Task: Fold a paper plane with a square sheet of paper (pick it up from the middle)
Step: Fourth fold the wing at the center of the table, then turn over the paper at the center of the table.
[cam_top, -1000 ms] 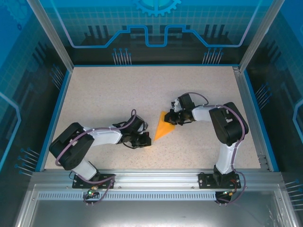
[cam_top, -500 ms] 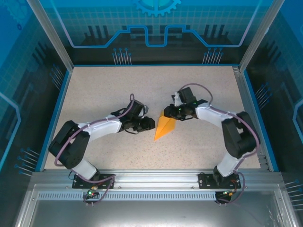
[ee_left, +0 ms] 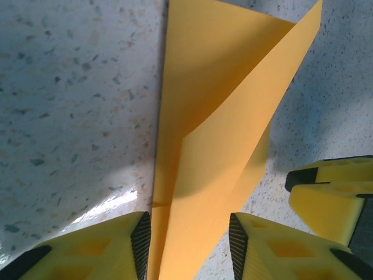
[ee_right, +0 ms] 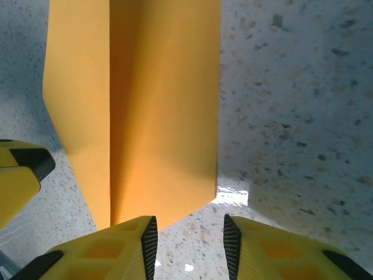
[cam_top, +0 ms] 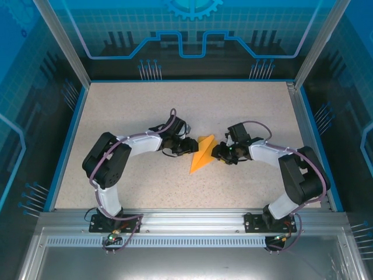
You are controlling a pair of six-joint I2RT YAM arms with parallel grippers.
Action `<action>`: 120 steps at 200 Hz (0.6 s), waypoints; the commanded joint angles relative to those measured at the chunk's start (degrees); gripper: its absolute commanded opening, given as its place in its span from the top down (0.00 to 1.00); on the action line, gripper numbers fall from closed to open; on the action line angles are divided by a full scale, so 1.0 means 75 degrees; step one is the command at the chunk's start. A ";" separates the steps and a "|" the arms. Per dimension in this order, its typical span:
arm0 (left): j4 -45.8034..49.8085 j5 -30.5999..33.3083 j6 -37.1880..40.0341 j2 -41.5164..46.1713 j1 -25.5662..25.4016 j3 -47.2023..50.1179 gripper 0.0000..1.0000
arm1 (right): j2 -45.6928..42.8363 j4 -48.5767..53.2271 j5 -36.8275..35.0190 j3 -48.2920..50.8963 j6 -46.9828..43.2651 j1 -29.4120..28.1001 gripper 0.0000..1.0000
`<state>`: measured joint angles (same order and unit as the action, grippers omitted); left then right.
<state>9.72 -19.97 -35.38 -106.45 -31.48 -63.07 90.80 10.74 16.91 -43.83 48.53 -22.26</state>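
plane [cam_top: 202, 155] lies near the middle of the desk [cam_top: 134, 111], sharp tip toward the near edge. left pincer [cam_top: 190, 146] is low at its left side, right pincer [cam_top: 217, 153] low at its right. both stand partly apart, gripping nothing. left wrist view: paper runs between the left jaws, one flap lifting off the body. right wrist view: gap mostly over bare desk just off the paper's edge. looks like a late fold or final shaping. to do it well: pin the ridge with one pincer, press the loose flap flat with the other, close slowly so the paper doesn't skid or crumple.
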 commanded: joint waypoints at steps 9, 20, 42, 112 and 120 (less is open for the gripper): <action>0.0470 -0.0284 0.0316 -0.0392 0.0058 -0.0477 0.57 | 0.0319 -0.0286 0.0110 -0.0024 0.0274 -0.0112 0.63; 0.0494 -0.0303 0.0322 -0.0469 0.0050 -0.0536 0.57 | 0.0385 -0.0308 0.0084 -0.0045 0.0301 -0.0108 0.63; 0.0619 -0.0303 0.0380 -0.0594 0.0050 -0.0653 0.58 | 0.0478 -0.0408 0.0034 -0.0029 0.0430 -0.0116 0.64; 0.0902 -0.0541 0.0571 -0.1024 0.0055 -0.0914 0.63 | 0.0908 -0.0784 0.0054 0.0020 0.0772 -0.0126 0.66; 0.0981 -0.0559 0.0603 -0.1071 0.0058 -0.0964 0.63 | 0.0941 -0.0815 0.0044 0.0026 0.0819 -0.0118 0.66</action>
<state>13.65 -22.09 -32.80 -113.03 -31.48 -68.23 95.18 5.91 17.19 -43.83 52.84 -22.48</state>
